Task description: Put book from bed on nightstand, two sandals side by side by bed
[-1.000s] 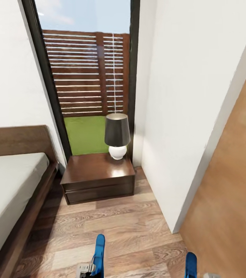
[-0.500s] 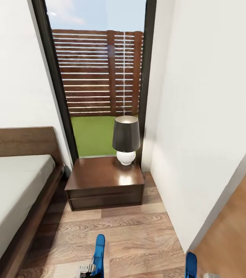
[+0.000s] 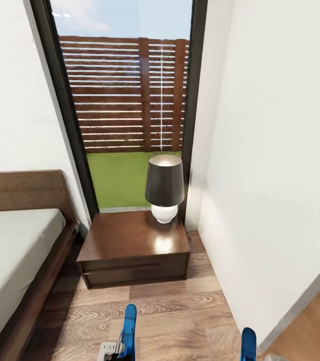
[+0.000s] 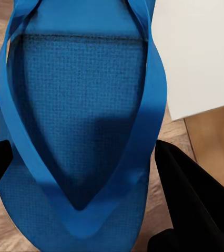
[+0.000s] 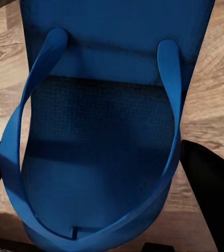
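Each claw grips a plain blue sandal [image 4: 80, 131], lettering illegible.

A light wood-plank floor [image 3: 180, 321] was seen carrying 1 dark-brown nightstand [image 3: 135, 250] and, just beside it, the bed [image 3: 9, 260]. On the nightstand's top 1 lamp [image 3: 164, 188] was stood, toward its back right corner.

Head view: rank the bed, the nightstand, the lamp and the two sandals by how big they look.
1. bed, though cut off by the frame
2. nightstand
3. lamp
4. The sandals, left and right: both cut off at the edge, so I won't rank them.
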You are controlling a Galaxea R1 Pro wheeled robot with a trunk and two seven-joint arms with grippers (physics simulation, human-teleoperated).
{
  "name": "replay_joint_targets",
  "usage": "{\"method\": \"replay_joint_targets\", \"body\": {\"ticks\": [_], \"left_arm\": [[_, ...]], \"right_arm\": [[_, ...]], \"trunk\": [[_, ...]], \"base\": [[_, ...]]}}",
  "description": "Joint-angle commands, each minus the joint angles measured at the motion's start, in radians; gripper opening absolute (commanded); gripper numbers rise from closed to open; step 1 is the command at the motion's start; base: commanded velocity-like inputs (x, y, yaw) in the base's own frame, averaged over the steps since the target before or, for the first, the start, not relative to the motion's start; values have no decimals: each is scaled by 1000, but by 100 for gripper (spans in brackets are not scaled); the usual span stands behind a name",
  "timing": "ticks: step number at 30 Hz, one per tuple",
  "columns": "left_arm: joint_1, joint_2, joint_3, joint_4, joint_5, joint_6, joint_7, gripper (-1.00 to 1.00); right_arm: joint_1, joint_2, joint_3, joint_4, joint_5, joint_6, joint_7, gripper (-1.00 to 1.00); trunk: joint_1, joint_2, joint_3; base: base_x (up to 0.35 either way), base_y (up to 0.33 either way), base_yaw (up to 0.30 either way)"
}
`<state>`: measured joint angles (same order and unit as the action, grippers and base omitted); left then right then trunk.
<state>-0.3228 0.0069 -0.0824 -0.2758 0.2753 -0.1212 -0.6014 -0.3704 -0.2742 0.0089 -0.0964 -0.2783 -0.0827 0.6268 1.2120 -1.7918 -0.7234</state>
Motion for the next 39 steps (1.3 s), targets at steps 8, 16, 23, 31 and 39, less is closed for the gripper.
{"method": "replay_joint_targets", "body": {"ticks": [8, 16, 23, 31, 39], "left_arm": [[-1, 1, -8, 1, 8, -6, 0, -100], [-1, 1, -8, 1, 8, -6, 0, -100], [-1, 1, -8, 2, 8, -6, 0, -100], [-1, 1, -8, 2, 8, -6, 0, -100], [-1, 1, -8, 3, 8, -6, 0, -100]], "right_arm": [[-1, 0, 0, 1, -4, -3, 4, -100], [-1, 0, 0, 1, -4, -3, 4, -100], [-1, 0, 0, 1, -4, -3, 4, -100], [-1, 0, 0, 1, -4, -2, 4, -100], [-1, 0, 0, 1, -4, -3, 4, -100]], "trunk": [[0, 0, -1], [0, 0, -1], [0, 0, -1], [0, 0, -1], [0, 0, -1]], "base": [[101, 0, 82], [3, 0, 271], [0, 0, 282], [0, 0, 283], [0, -11, 283]]}}
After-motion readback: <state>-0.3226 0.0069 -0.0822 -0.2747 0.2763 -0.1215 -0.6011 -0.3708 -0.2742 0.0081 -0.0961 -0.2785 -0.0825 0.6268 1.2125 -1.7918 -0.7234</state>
